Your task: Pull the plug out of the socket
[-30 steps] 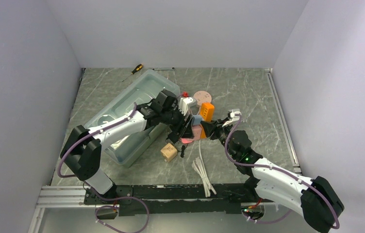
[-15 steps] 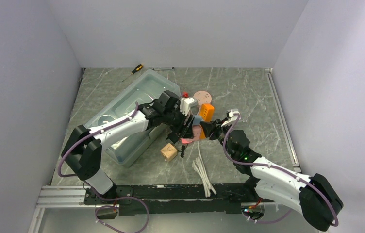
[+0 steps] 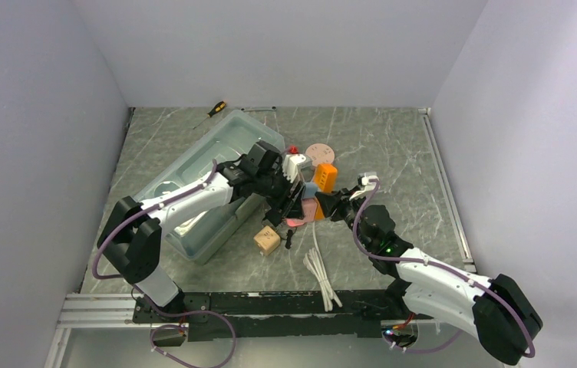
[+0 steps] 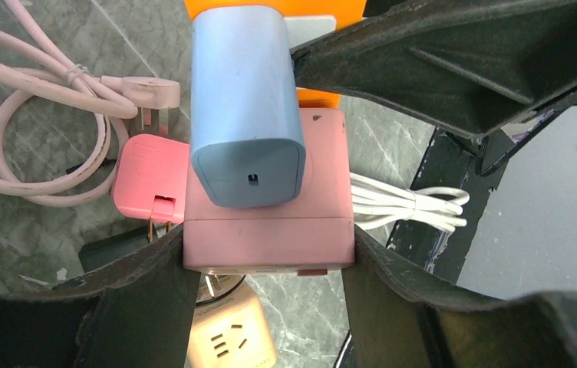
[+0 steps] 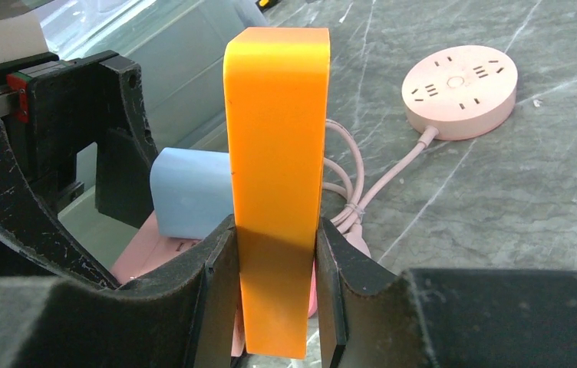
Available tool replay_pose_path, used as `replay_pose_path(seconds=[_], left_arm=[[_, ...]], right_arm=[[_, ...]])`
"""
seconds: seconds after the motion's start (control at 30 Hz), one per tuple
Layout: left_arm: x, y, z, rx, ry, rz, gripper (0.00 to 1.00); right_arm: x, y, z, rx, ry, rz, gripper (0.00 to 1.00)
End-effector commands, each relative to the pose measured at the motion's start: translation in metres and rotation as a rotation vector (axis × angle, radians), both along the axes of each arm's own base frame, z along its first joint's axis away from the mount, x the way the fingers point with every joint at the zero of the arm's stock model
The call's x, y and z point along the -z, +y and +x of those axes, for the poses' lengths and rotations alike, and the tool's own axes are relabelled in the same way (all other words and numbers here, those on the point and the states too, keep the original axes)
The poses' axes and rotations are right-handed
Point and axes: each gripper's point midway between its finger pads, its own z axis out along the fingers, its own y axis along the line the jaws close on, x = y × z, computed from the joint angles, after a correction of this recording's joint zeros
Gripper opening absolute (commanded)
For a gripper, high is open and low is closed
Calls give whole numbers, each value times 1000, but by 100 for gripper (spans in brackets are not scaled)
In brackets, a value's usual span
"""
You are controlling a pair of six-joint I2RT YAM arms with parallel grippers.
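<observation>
My left gripper point(image 4: 270, 307) is shut on a pink socket cube point(image 4: 266, 230), its fingers point(image 4: 143, 307) against the cube's two sides. A light blue plug point(image 4: 245, 100) sits in the orange power strip's face. My right gripper point(image 5: 276, 307) is shut on the tall orange power strip that stands right beside the blue plug point(image 5: 193, 192) and the cube. Whether it is joined to the cube is hidden. In the top view both grippers, left point(image 3: 295, 205) and right point(image 3: 331, 204), meet at the table's middle, with the orange power strip between them.
A clear plastic bin point(image 3: 201, 176) lies under my left arm. A round pink power strip point(image 5: 459, 90) with a coiled cable lies behind. A beige socket cube point(image 3: 267, 240), a small pink plug point(image 4: 147, 180), a white cable bundle point(image 3: 318, 268) and a screwdriver point(image 3: 215, 109) lie around.
My right gripper has stayed in place next to the cube. Both grips are unchanged and the plug, power strip and cube stay together.
</observation>
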Motion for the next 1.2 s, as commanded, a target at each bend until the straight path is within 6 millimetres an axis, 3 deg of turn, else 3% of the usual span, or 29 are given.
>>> replay_pose_path(seconds=[0.0,0.27,0.7,1.17], left_arm=[[-39,5,-6,103,-64,-89,0],[-46,5,-12,139,-84,-118,0],[-12,42,43,-220,-98,113,0],[-3,51,52,-269,-99,169,0]], right_arm=[[-46,2,1,-20,-134,105,0],[-44,1,2,-28,-125,123,0],[-42,-13,9,54,-122,83,0],[-45,-20,8,81,-137,79,0]])
